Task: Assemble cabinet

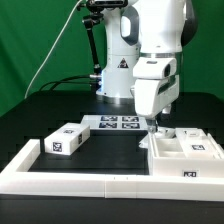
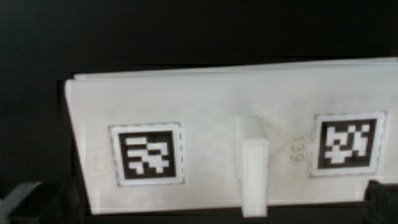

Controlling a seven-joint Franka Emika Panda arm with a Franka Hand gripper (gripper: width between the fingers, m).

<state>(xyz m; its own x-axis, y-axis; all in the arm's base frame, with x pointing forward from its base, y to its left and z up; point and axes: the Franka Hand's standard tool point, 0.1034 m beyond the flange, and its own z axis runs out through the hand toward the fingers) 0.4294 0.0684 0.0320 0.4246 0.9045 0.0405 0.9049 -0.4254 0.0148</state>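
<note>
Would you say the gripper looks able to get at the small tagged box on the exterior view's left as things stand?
Probably yes: the small box lies by itself, top uncovered, and only the flat marker board lies between it and the gripper.

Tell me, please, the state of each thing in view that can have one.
End effector: open, empty, beside the cabinet body.
Cabinet body: resting on the table, not gripped.
Small box: lying loose, apart, on the exterior view's left.
Marker board: flat on the table.
</note>
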